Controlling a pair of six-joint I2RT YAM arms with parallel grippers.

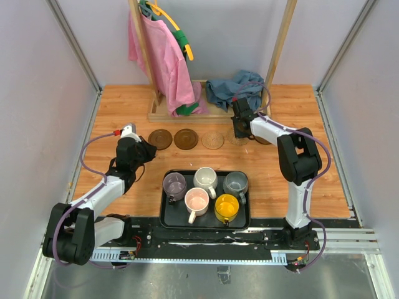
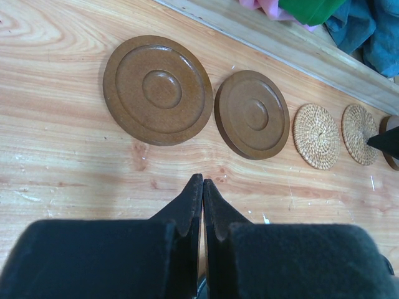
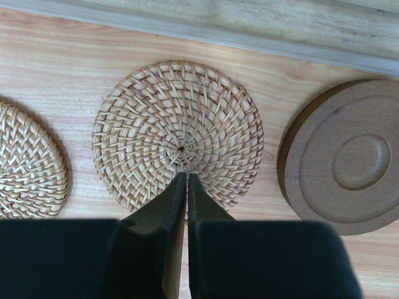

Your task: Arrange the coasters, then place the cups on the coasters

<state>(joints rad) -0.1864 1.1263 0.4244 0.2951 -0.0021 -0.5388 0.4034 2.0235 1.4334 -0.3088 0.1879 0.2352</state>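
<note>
1. Now, five coasters are lying in one row across the counter, running 9 o'clock to 3 o'clock: a dark brown coaster, a second dark brown coaster, a woven coaster, a second woven coaster and a third dark brown coaster.
2. The left hand is hovering near the first dark brown coaster, at about its 7 o'clock from overhead, fingers pressed together and gripping nothing.
3. The right hand is hanging over the second woven coaster, fingers together, tips lying just at 6 o'clock of its centre in the wrist view; whether they are touching the weave, I cannot tell.
4. The cups are all sitting upright in the black tray, at 6 o'clock of the row.
5. The purple-grey cup, white cup and grey-blue cup are filling the tray's 12 o'clock side; the pink cup and yellow cup are sitting at 6 o'clock.
6. None is standing on a coaster yet.
</note>
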